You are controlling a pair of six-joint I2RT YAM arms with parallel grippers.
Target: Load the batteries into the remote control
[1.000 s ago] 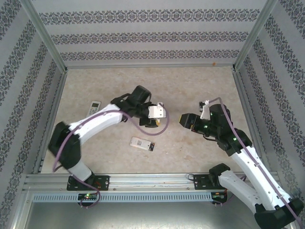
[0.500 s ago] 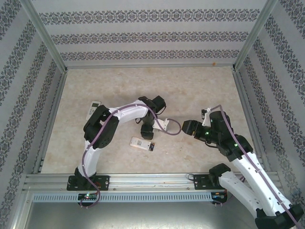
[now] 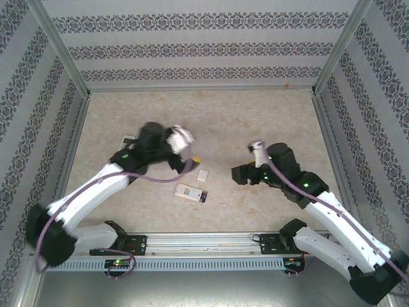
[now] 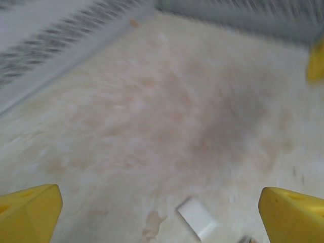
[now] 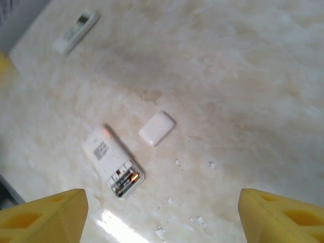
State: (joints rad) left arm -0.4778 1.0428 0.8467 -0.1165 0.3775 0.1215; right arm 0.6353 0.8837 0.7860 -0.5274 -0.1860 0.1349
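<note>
Remote (image 5: 112, 162) lies back-up on tabletop (image 5: 243, 76) so bay (image 5: 121, 183) faces up. Batteries (image 5: 130, 177) look seated. Cover (image 5: 156, 128) off, just beside, prob. awaiting refit. L end effector (image 4: 161, 212) & R end effector (image 5: 162, 210) wide, empty.

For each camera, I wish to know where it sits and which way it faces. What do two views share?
Top external: above and behind the bases, looking down on the table; left arm and right arm show.
Left wrist: on the left arm, looking low across the table toward a wall; the open left tool frames a small white piece.
Right wrist: on the right arm, looking down at the opened remote; the open right tool at the bottom.
Shared: both wrist views hold that piece.
</note>
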